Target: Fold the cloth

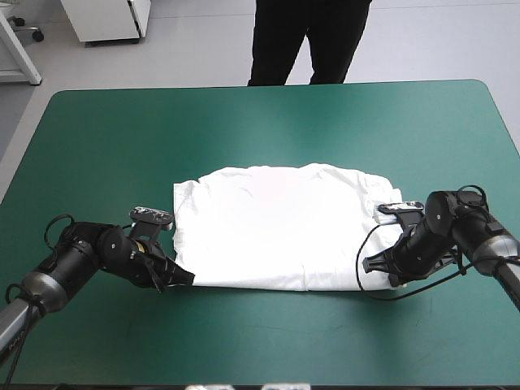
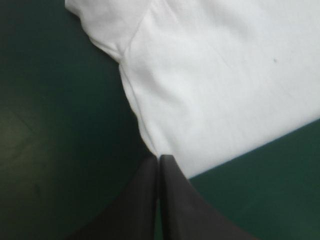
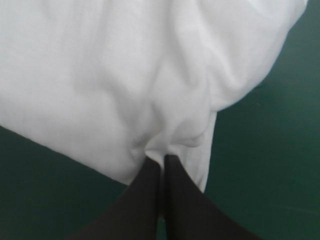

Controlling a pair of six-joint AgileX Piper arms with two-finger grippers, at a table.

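**Asker:** What lies under you?

**Robot:** A table [image 1: 73,341] with a teal-green cover [image 1: 260,130], flat and plain. The cover shows on every side of the T-shirt [image 1: 280,227].

**Asker:** How does the T-shirt sit?

**Robot:** It lies as a wide white oblong, about midway between the cover's left and right edges. The near edge of the table is closer to it than the far edge. Its long axis runs left to right, along the near table edge. I cannot tell which way its collar points.

**Asker:** Start from the left of the T-shirt, then.

**Robot:** My left gripper [image 1: 185,277] is low at the T-shirt's near left corner. Its black fingers [image 2: 142,200] are pressed almost together, with the very tip of that corner nipped between them. Ahead of them a sleeve seam [image 2: 131,42] slants across the cloth near the T-shirt's left edge.

**Asker:** And the middle?

**Robot:** Smooth white cloth, with a straight near edge held just above the cover.

**Asker:** The right side?

**Robot:** My right gripper [image 1: 370,262] is at the T-shirt's near right corner. Its fingers [image 3: 185,200] are likewise all but closed and pinch the cloth. The cloth puckers into folds just ahead of their tips. The T-shirt's right edge is rumpled and curls beside them, with cover beyond it.
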